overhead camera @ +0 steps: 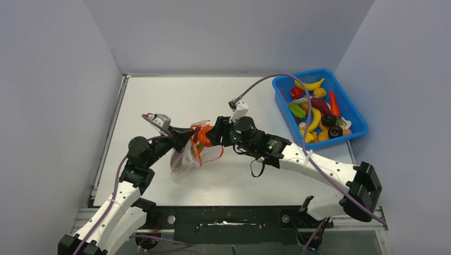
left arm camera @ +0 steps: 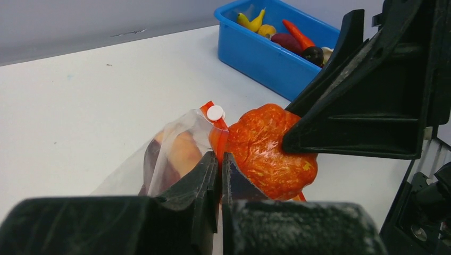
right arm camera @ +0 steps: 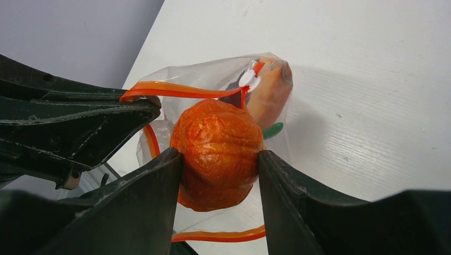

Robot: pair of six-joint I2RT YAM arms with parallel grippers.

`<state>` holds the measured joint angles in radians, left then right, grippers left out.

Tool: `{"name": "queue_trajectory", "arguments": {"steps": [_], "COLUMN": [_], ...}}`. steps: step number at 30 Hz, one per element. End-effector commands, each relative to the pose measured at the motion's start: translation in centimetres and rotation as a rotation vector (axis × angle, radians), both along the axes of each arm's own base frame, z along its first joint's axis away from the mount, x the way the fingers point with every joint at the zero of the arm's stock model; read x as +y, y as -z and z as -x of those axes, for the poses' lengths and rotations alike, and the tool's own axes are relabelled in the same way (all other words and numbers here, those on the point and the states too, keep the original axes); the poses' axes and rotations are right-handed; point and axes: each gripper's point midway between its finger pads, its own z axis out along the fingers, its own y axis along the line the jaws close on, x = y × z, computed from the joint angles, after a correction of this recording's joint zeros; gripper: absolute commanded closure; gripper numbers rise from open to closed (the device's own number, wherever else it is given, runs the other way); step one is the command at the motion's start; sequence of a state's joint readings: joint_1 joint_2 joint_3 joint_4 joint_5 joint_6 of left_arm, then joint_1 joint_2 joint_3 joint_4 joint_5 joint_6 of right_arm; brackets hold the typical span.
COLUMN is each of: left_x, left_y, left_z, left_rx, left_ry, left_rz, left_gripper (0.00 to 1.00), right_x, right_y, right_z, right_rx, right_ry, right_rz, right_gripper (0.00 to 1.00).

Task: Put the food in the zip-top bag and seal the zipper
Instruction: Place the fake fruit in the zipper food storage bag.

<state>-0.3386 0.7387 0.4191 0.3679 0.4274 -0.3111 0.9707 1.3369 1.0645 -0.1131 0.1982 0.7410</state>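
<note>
The clear zip-top bag hangs at table centre-left, its red-orange zipper held open with a white slider. My left gripper is shut on the bag's zipper edge. My right gripper is shut on a round orange-red fruit, right at the bag's mouth; the fruit also shows in the left wrist view. An orange carrot with green tip and a dark purple piece lie inside the bag.
A blue tray at the back right holds several toy foods: bananas, a red tomato, a carrot, dark pieces. Grey walls enclose the white table on three sides. Purple cables run along both arms.
</note>
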Motion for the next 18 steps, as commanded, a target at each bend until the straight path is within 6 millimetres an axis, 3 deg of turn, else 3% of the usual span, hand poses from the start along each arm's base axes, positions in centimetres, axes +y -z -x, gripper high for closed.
{"name": "queue_trajectory", "arguments": {"steps": [1,9,14,18], "left_x": [-0.4,-0.4,-0.3,-0.3], "left_y": [-3.4,-3.4,-3.4,-3.5], "left_z": [0.6,0.6,0.6,0.6], "left_rx": [-0.118,-0.122,-0.122,-0.125], "left_ry": [0.036,0.035,0.033,0.033], "left_rz": [0.051,0.054,0.051,0.051], "left_gripper": [1.0,1.0,1.0,1.0], "right_x": [2.9,4.8,4.5,3.9], "right_y": [-3.4,-1.9,-2.2,-2.8], "right_z": [-0.3,-0.1,-0.1,0.1], "right_rx": [-0.057,-0.027,-0.04,-0.07], "right_ry": [-0.052,-0.092,-0.092,-0.101], "right_rz": [-0.107,-0.098,-0.086,-0.074], "right_gripper": [0.62,0.5,0.41,0.29]}}
